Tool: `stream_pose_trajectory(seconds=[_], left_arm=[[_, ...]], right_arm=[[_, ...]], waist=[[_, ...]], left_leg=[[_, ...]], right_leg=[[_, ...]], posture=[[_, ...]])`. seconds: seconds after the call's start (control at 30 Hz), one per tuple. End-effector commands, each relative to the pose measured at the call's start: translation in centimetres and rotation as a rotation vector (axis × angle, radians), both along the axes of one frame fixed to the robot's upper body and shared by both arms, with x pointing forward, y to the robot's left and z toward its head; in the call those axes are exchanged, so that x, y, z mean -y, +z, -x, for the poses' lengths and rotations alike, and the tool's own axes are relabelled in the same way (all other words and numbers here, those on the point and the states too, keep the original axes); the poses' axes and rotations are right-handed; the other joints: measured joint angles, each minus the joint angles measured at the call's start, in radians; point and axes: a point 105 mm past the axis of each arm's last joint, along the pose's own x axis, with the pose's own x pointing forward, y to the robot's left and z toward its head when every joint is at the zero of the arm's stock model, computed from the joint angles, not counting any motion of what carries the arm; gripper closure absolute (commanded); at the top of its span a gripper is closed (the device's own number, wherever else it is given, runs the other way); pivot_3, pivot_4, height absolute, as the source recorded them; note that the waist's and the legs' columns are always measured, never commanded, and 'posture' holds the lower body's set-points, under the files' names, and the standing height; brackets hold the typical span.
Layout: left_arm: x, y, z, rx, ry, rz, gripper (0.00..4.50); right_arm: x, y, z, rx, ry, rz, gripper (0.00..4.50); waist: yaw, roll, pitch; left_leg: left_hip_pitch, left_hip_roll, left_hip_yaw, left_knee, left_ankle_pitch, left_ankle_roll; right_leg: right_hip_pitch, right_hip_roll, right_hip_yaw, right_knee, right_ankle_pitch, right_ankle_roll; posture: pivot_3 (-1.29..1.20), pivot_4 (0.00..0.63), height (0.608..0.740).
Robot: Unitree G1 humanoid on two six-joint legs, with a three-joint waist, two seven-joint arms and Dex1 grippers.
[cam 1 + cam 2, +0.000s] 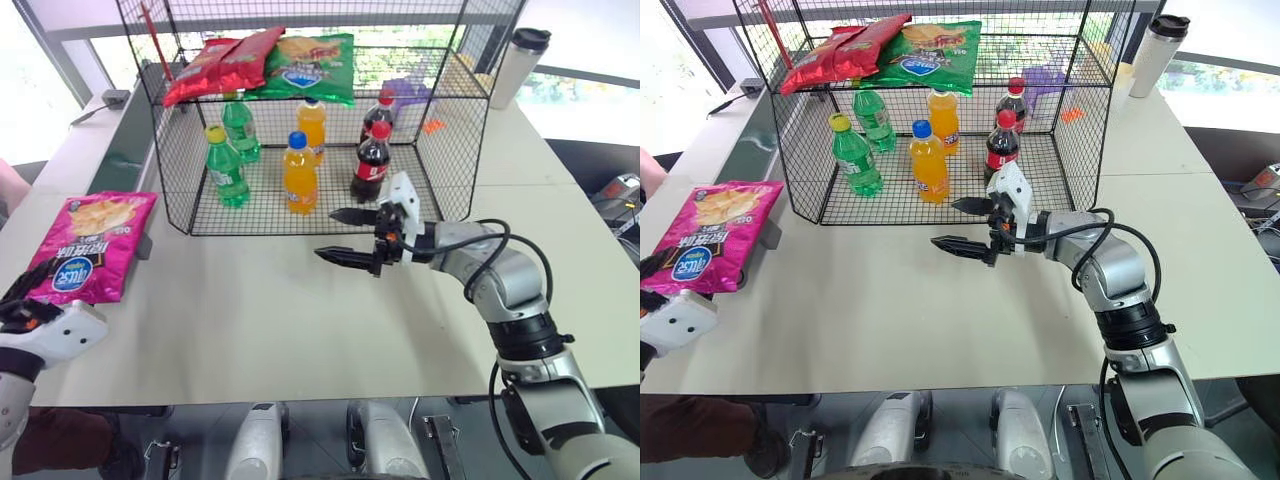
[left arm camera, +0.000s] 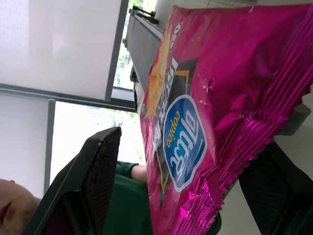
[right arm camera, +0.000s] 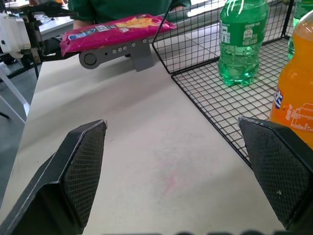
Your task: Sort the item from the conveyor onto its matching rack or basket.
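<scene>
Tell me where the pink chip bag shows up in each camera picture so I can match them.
Left eye view: pink chip bag at far left, on the conveyor end.
Right eye view: far left again, left of the black wire rack.
Left wrist view: close up, between the open left gripper fingers.
Right wrist view: upper left, flat on the grey conveyor frame.
Shared landmark: the bag's blue logo.

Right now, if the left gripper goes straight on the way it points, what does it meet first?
Most likely the pink bag: its crimped near edge sits between the open fingers of the left gripper, just ahead. Depth is hard to judge.
</scene>
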Motion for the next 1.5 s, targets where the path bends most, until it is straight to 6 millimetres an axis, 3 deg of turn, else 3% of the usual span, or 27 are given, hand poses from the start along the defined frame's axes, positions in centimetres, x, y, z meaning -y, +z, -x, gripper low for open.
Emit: stream_pose_trajectory(seconds=[0.03, 0.23, 0.27, 0.5, 0.6, 0.7, 0.97, 1.1, 1.23, 1.43, 1.5], left_arm=[[-0.1, -0.3, -0.3, -0.021, 0.003, -0.002, 1.74], [-0.1, 0.0, -0.7, -0.007, 0.009, -0.013, 4.41], [-0.2, 0.2, -0.7, -0.001, 0.013, -0.014, 4.49], [-0.7, 1.8, 0.3, 0.021, 0.058, 0.039, 4.49], [-1.2, 3.9, 1.6, -0.006, 0.079, 0.151, 4.49], [-1.3, 7.1, 2.6, -0.051, 0.072, 0.354, 4.49], [-0.5, 19.3, 4.1, -0.04, -0.13, 0.818, 4.49], [1.9, 23.1, 5.4, -0.112, -0.366, 0.956, 4.49], [4.6, 25.1, 6.9, -0.21, -0.59, 0.987, 4.49], [8.7, 27.6, 6.8, -0.284, -0.863, 0.915, 4.49], [10.0, 27.5, 6.1, -0.322, -0.924, 0.903, 4.49]], right_arm=[[0.1, 1.6, 0.3, 0.076, -0.002, -0.016, 0.0], [0.1, 1.5, 0.2, 0.079, -0.011, -0.013, 0.0], [0.1, 1.5, 0.2, 0.079, -0.012, -0.013, 0.0], [0.0, 1.2, 0.0, 0.081, -0.015, -0.009, 0.0], [0.2, 1.1, -0.2, 0.081, -0.021, -0.008, 0.0], [0.5, 1.0, -0.4, 0.078, -0.027, -0.008, 0.0], [0.2, 1.4, -1.5, 0.061, -0.037, -0.069, 0.0], [0.6, 2.4, -1.8, 0.054, -0.052, -0.137, 0.0], [2.0, 4.1, -2.1, 0.042, -0.081, -0.227, 0.0], [3.8, 6.9, -2.0, 0.035, -0.053, -0.309, 0.0], [4.1, 8.2, -1.9, 0.049, -0.038, -0.343, 0.0]], waist=[[0.001, 0.0, 0.0], [0.0, 0.0, 0.0], [0.0, 0.0, 0.0], [-0.001, 0.0, 0.0], [-0.004, 0.0, 0.0], [-0.003, -0.001, 0.0], [-0.011, -0.002, 0.0], [-0.028, -0.002, 0.001], [-0.032, -0.002, 0.001], [-0.023, -0.003, 0.001], [-0.022, -0.002, 0.001]], left_leg=[[0.0, 0.0, 0.0, 0.0, 0.0, 0.0], [0.0, 0.0, 0.0, 0.0, 0.0, 0.0], [0.0, 0.0, 0.0, 0.0, 0.0, 0.0], [0.0, 0.001, 0.0, 0.0, 0.0, 0.0], [0.0, 0.001, 0.0, 0.0, 0.0, 0.0], [0.0, 0.002, 0.0, 0.001, 0.0, 0.0], [0.0, 0.001, 0.0, 0.002, 0.0, 0.0], [0.001, 0.0, 0.0, -0.001, 0.0, 0.0], [0.002, 0.0, 0.001, -0.002, 0.0, 0.0], [0.004, 0.001, 0.0, -0.001, 0.0, 0.0], [0.004, 0.001, 0.0, -0.001, 0.0, 0.0]], right_leg=[[0.0, 0.0, 0.0, 0.0, 0.0, 0.0], [0.0, 0.0, 0.0, 0.0, 0.0, -0.001], [0.0, 0.0, 0.0, 0.0, 0.0, 0.0], [0.0, 0.0, 0.0, 0.0, 0.0, 0.0], [0.0, 0.0, 0.0, 0.0, 0.0, 0.0], [0.0, 0.001, 0.0, 0.0, -0.001, -0.003], [0.001, 0.002, -0.001, 0.0, -0.001, -0.003], [0.001, 0.002, 0.0, 0.0, 0.0, 0.002], [0.001, 0.002, 0.0, 0.001, 0.0, 0.002], [0.002, 0.002, 0.0, 0.002, 0.0, 0.002], [0.003, 0.001, 0.0, 0.001, 0.0, 0.002]], posture=[[0.0, 0.15, 0.74], [0.0, 0.15, 0.74], [0.0, 0.15, 0.74], [0.0, 0.15, 0.74], [0.0, 0.15, 0.74], [0.0, 0.15, 0.74], [0.0, 0.15, 0.74], [0.0, 0.15, 0.74], [0.0, 0.15, 0.74], [0.0, 0.15, 0.74], [0.0, 0.15, 0.74]])
